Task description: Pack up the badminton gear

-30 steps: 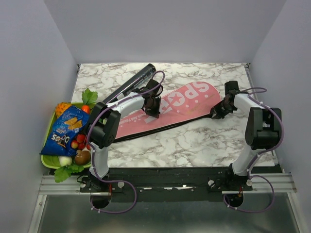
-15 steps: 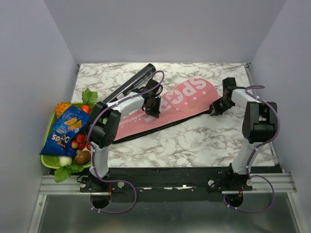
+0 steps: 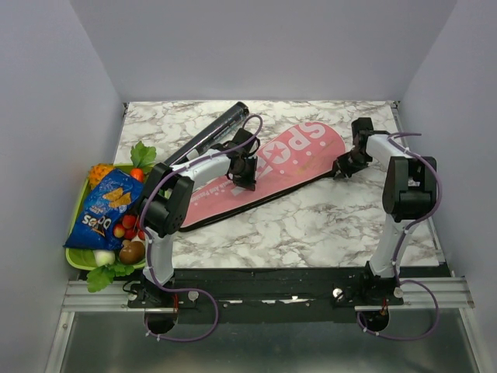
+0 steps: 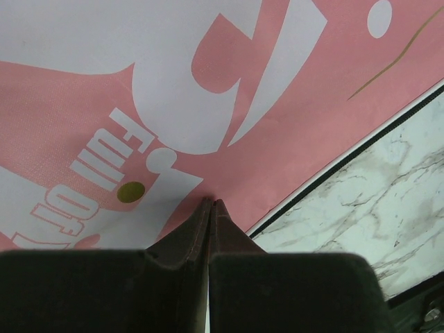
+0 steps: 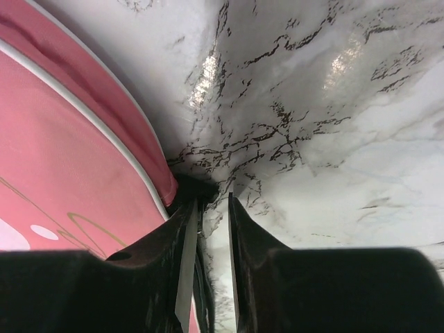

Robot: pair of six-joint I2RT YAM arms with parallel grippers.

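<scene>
Nearest, well off to the left of the left jaws: green tray [image 3: 75, 257] of toy fruit, with a blue snack packet [image 3: 105, 206] lying on top. The pink bag [image 3: 287, 167] lies flat and slanting on the marble worktop [image 3: 311, 225]. Its narrow end is nearward and left of the left jaws, and its wide lettered head runs right toward the right jaws. Left jaws: together, no gap showing, tips set down on the bag's printed face about mid-length, the black-trimmed near edge just beside them. Cannot tell if any fabric is nipped. Right jaws: narrowly apart, marble visible through the gap, tips at the rim of the bag's wide end, with a dark lump of the trim against one tip. Clamped or only touching, cannot tell. Beyond the left jaws: black tube [image 3: 208, 134] lying slantwise on the worktop, just past the bag's far edge.
</scene>
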